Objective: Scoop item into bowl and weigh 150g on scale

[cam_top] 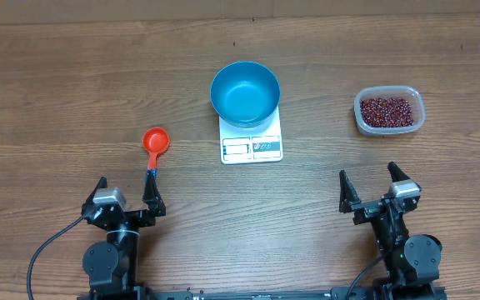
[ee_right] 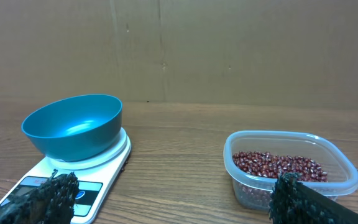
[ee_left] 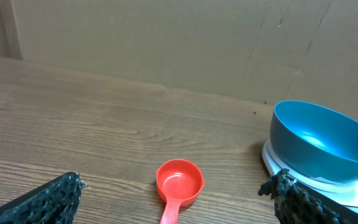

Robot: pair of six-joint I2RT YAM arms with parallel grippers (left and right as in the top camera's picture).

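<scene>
An empty blue bowl (cam_top: 245, 92) stands on the white scale (cam_top: 252, 147) at the table's middle; both also show in the wrist views, bowl (ee_left: 319, 140) and scale (ee_right: 73, 180). The dark red beans (cam_top: 386, 111) fill a clear tub (ee_right: 291, 169) at the right. A red scoop (cam_top: 154, 143) lies left of the scale, its handle pointing toward my left gripper (cam_top: 126, 196). That gripper is open and empty, just short of the scoop (ee_left: 179, 183). My right gripper (cam_top: 378, 188) is open too, near the front edge, short of the tub.
A brown cardboard wall (ee_right: 229, 50) backs the table. Bare wood (cam_top: 307, 192) lies between the two arms and in front of the scale.
</scene>
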